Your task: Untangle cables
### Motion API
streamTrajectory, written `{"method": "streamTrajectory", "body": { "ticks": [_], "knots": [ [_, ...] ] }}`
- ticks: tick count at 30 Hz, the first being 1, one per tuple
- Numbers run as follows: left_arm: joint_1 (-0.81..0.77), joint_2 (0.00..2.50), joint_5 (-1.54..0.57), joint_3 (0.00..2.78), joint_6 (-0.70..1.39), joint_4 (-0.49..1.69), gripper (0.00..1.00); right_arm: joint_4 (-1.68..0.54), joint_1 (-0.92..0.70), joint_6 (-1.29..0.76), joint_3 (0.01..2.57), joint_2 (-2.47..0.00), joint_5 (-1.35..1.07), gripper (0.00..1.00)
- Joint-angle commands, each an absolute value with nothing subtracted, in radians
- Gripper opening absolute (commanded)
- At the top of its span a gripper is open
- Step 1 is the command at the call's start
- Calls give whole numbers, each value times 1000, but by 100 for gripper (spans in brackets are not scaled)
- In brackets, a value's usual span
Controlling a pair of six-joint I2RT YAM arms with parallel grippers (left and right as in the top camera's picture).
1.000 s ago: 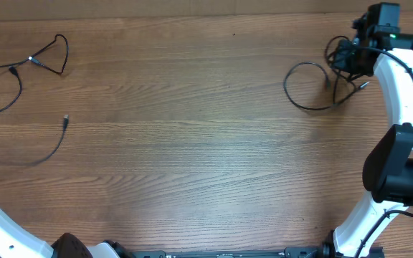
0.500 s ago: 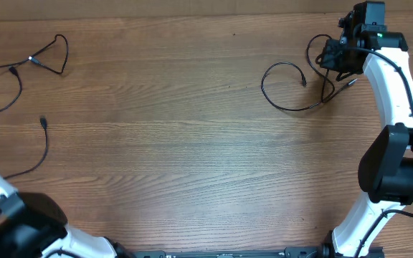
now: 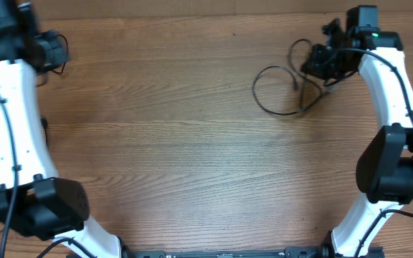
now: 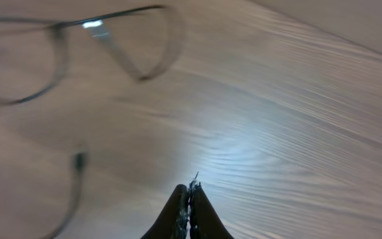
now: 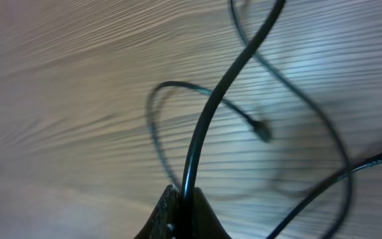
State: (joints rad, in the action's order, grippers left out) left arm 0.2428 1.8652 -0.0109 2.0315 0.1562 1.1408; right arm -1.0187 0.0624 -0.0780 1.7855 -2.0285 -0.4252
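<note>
**A:** Your right gripper point(image 5: 182, 207) got anything?

**B:** Yep, pinched tight on a cable point(image 5: 211, 106), its loop trailing over the table point(image 3: 192, 158) at far right. Your left gripper point(image 4: 189, 199) is closed on nothing; the other cables point(image 4: 140, 77) lie beyond it, far left.

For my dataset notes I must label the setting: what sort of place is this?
Probably a robotics lab bench, not a home: two white jointed robot arms stand at a wood-grain table with thin black cables on it.
</note>
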Motion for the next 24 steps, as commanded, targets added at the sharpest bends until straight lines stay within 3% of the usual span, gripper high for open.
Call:
{"method": "streamTrajectory", "body": {
  "ticks": [1, 8, 10, 11, 12, 13, 15, 16, 17, 18, 24],
  "knots": [
    [167, 1889, -15, 2035, 173, 1119, 4, -1029, -44, -79, 1779, -2026, -597, 4],
    [133, 1890, 40, 2035, 277, 1086, 4, -1095, -303, -79, 1779, -2026, -496, 4],
    [136, 1890, 20, 2035, 307, 1093, 13, -1083, -337, -79, 1780, -2026, -472, 6],
    [137, 1890, -5, 2035, 321, 1097, 17, -1073, -345, -80, 1780, -2026, -455, 22],
    [136, 1891, -51, 2035, 330, 1099, 21, -1066, -346, -80, 1782, -2026, -442, 54],
    [131, 1891, -110, 2035, 330, 1101, 29, -1060, -344, -80, 1784, -2026, -433, 78],
    [121, 1891, -198, 2034, 329, 1103, 47, -1065, -322, -79, 1800, -2026, -426, 88],
    [112, 1891, -233, 2033, 329, 1103, 58, -1076, -303, -79, 1817, -2025, -422, 98],
    [104, 1891, -245, 2033, 329, 1103, 76, -1092, -284, -79, 1839, -2025, -419, 100],
    [96, 1892, -255, 2032, 330, 1103, 99, -1113, -263, -79, 1866, -2025, -418, 100],
    [-11, 1896, -329, 2030, 322, 1193, 100, -1298, -103, -83, 2074, -2025, -408, 100]
  ]
}}
